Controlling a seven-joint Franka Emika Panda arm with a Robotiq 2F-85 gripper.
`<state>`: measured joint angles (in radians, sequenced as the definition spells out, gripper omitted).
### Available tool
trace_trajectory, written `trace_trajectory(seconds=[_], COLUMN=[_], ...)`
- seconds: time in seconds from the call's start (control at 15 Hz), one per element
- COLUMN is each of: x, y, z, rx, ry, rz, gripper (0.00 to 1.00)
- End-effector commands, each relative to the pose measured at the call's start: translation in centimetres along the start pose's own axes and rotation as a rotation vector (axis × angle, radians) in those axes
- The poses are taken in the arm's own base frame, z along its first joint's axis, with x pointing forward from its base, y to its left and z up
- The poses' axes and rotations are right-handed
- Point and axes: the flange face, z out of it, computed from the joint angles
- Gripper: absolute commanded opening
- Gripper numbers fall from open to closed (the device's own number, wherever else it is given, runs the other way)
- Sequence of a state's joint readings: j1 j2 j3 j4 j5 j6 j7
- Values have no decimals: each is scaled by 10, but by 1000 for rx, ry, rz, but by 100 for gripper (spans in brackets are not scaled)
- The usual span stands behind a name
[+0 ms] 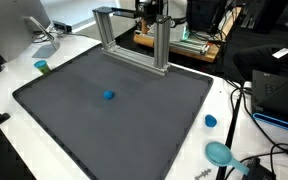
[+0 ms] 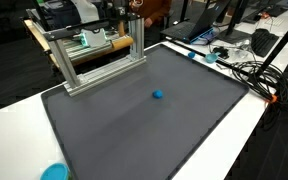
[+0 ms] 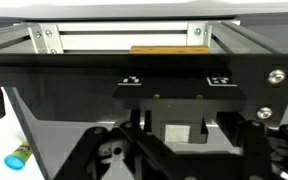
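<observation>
Wrist view: gripper fingers mostly open, empty, facing frame; advisable: stay level, centre on bar without clipping frame.

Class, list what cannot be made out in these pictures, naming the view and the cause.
Small blue object on the mat, both exterior views: too small to identify.

Small ball on the mat, well in front of the frame at its far edge.
</observation>
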<state>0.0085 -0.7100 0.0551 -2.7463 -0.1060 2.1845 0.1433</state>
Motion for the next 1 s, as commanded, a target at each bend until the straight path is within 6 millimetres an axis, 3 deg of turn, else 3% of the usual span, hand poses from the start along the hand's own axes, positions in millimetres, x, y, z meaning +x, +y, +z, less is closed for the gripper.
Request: trace_trajectory(seconds=[0.0, 0.73, 0.8, 0.93], x=[0, 1, 1, 2], y=[-3, 2, 2, 3], z=[4, 16, 16, 16], rx=[6, 40, 42, 41], ry=[-20, -60, -61, -61], rz=[-28, -103, -104, -100], gripper=[77, 73, 56, 42])
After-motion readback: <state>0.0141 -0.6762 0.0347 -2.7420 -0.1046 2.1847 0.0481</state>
